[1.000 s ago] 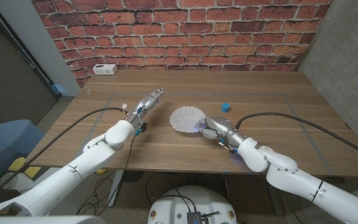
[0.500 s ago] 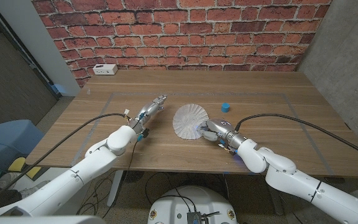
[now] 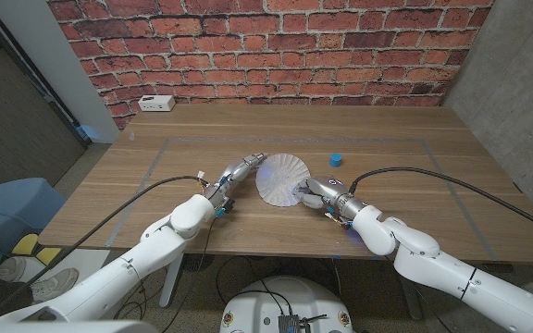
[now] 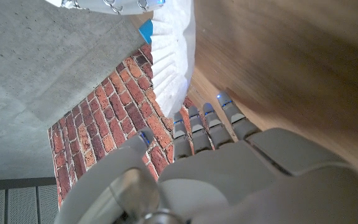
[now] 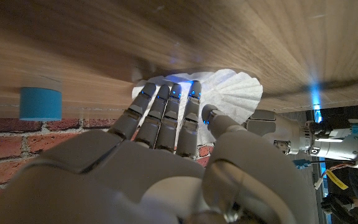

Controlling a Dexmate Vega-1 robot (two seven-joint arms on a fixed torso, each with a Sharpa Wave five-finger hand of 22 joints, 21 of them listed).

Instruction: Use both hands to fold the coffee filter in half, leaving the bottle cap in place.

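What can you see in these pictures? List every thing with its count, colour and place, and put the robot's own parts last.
coffee filter: one, white, pleated, mid table between the two hands
bottle cap: one, blue, on the table beyond the filter towards the robot's right, apart from it
small box: one, white, far left edge of the table by the wall
table: one, brown wood, with faint taped lines
brick wall: one, red, behind the table
left hand: one, grey and white, fingers stretched to the filter's left edge; it does not grip the filter
right hand: one, grey and white, fingers on the filter's near right edge; whether it grips the filter cannot be told
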